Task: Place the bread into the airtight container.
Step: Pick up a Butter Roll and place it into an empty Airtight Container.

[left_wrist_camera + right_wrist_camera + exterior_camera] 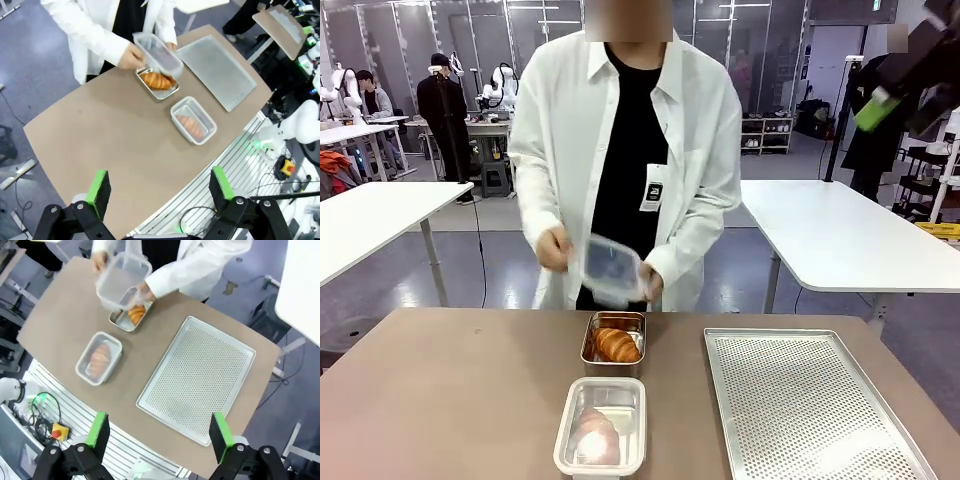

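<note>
left gripper (160, 187): black body with round bolts at the joints, two fingers with bright green pads (98, 186)
right gripper (159, 429): same deal, black linkages, green pads (219, 429), chunky bolts showing
right arm (918, 62): black gripper end with a green bit, up in the front view's corner
person (630, 150): loose white button-up shirt worn open, long sleeves, black top underneath
badge (653, 190): small white tag with a dark square, clipped to the shirt
</note>
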Motion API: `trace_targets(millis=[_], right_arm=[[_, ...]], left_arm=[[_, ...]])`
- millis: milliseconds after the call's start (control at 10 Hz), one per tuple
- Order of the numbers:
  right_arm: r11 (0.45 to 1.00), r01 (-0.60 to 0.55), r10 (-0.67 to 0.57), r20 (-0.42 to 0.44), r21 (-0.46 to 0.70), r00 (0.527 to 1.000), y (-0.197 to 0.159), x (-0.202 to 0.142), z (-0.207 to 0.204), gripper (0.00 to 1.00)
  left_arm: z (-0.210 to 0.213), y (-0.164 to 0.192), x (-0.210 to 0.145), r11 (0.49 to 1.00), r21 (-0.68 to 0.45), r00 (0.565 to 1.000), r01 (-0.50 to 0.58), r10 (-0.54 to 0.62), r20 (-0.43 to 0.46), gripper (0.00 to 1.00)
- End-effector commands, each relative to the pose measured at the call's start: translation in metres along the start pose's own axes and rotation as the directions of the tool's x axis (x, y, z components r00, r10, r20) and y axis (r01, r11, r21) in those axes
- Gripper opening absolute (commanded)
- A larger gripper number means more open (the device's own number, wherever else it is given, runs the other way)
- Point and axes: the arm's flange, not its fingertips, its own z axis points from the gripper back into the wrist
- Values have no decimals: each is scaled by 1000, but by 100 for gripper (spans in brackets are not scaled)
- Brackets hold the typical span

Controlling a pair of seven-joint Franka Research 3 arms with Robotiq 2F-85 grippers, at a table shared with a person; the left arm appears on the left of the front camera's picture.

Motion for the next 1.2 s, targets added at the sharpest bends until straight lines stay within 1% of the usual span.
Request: trace_targets(millis=[0, 100, 200, 300, 400, 1100], right_arm=[[998, 65, -65, -29, -21, 997, 10, -14, 5, 100], [996, 65, -68, -51, -56, 996, 15, -18, 9, 100], [991, 78, -84, -47, -110, 995, 17, -19, 10, 100], [981, 128, -133, -28, -144, 991, 10, -13, 6, 100], [998, 36, -37, -24, -46, 999, 16, -20, 19, 100], [998, 36, -37, -24, -46, 999, 16, -20, 19, 100]], left_arm=[[1, -2, 0, 1000, -21, 1000, 14, -13, 7, 100], [1, -2, 0, 1000, -21, 1000, 14, -13, 7, 100], [1, -2, 0, 1000, -21, 1000, 14, -13, 7, 100], [1, -2, 0, 1000, -21, 1000, 14, -13, 7, 100], [1, -2, 0, 1000, -21, 1000, 14, -13, 7, 100], [1, -2, 0, 1000, -21, 1000, 14, -13, 7, 100]])
